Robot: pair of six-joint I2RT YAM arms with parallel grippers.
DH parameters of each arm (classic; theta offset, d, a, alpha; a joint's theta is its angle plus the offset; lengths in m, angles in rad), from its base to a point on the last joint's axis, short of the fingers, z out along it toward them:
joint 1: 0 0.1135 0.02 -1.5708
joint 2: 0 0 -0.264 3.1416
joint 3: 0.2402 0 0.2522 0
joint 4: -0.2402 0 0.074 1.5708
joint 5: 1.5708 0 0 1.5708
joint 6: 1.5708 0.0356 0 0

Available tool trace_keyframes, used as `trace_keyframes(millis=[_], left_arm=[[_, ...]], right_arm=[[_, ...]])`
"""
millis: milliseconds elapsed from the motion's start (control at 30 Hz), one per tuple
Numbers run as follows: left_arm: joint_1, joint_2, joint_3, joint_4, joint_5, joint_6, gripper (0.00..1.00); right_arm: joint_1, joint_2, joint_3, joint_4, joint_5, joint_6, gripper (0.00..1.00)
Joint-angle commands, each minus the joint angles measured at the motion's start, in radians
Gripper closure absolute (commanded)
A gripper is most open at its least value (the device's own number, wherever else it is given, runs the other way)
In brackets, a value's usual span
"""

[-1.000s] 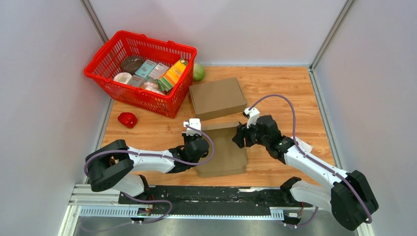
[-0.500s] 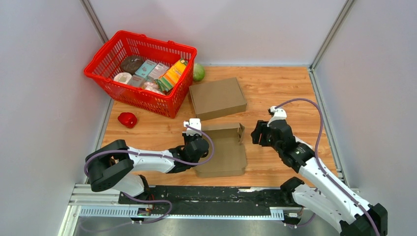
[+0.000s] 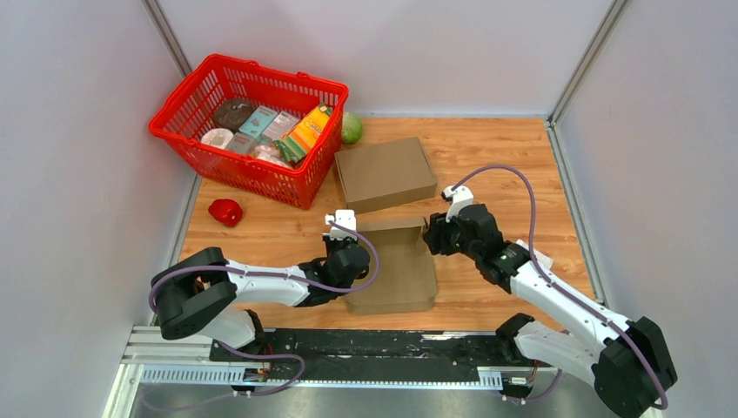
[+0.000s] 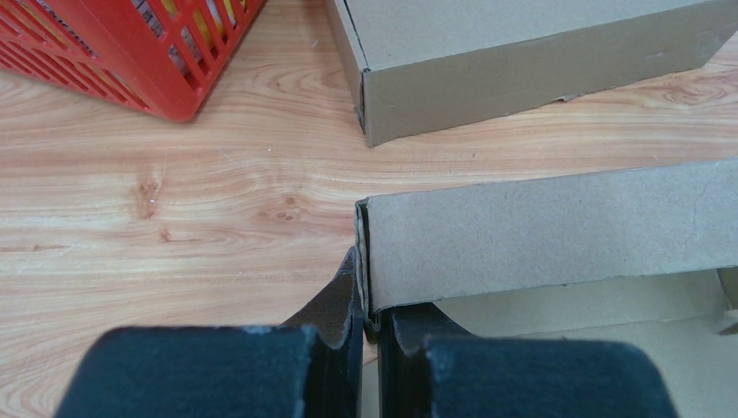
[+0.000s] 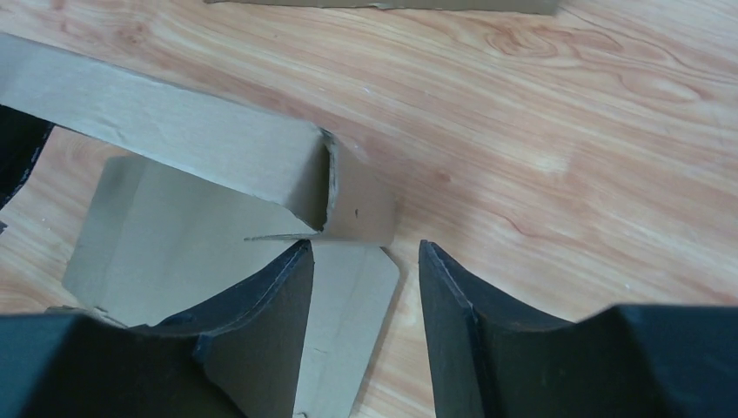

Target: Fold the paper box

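Paper box (image 3: 396, 270) wall sits pinched in the left gripper (image 4: 372, 315). Right gripper (image 5: 361, 280) gapes apart, the box corner just ahead of it.

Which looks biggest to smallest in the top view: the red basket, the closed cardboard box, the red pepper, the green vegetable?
1. red basket
2. closed cardboard box
3. red pepper and green vegetable look about alike. The vegetable is partly hidden behind the basket, so I won't rank those two.
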Motion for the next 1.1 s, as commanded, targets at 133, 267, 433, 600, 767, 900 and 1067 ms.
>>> trace_keyframes(millis=[133,267,433,600,767,900,1067], left_arm=[[-0.006,0.005,-0.017,-0.012,0.055,-0.002,1.00],[-0.007,0.004,-0.019,-0.012,0.055,-0.002,1.00],[-0.006,-0.004,-0.023,-0.007,0.055,-0.004,1.00],[-0.007,-0.002,-0.023,-0.007,0.052,-0.005,1.00],[-0.007,-0.005,-0.019,-0.017,0.048,-0.010,1.00],[-0.007,-0.008,-0.019,-0.021,0.041,-0.014,1.00],[-0.007,-0.005,-0.012,-0.032,0.034,-0.020,1.00]], right_arm=[[0.004,0.067,-0.004,0.187,-0.081,-0.088,0.49],[0.006,0.125,-0.002,0.214,-0.040,-0.094,0.52],[0.012,0.146,-0.045,0.352,0.026,-0.101,0.60],[0.033,0.177,-0.137,0.554,0.106,-0.082,0.65],[0.068,0.263,-0.165,0.723,0.164,-0.088,0.67],[0.088,0.317,-0.157,0.786,0.216,-0.099,0.71],[0.110,0.363,-0.166,0.875,0.296,-0.131,0.79]])
